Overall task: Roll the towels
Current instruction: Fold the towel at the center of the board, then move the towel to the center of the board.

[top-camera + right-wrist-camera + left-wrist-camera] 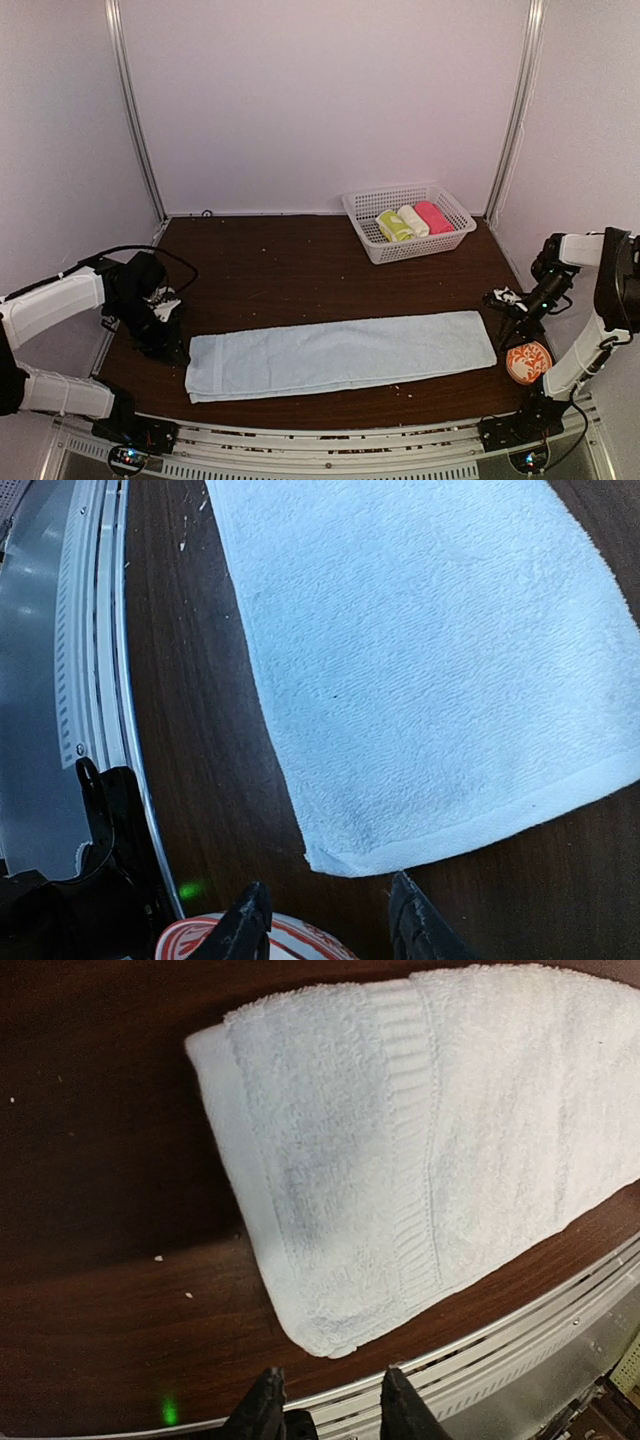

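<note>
The pale blue towel [340,355] is lying flat as a long folded strip on the near half of the surface [280,265], its ends pointing to 9 and 3 o'clock in the top view. The yellow-green towel [393,226] is sitting rolled in the basket [425,249] at 1 o'clock, so the step in hand appears to be the blue one, with no turn rolled yet. The left gripper [330,1400] is moving just off the 9 o'clock end, jaws moderately apart and holding nothing. The right gripper [330,920] is also moving, likewise open and empty, at the 3 o'clock end. The next move probably calls for pinching one short edge and curling it over evenly.
</note>
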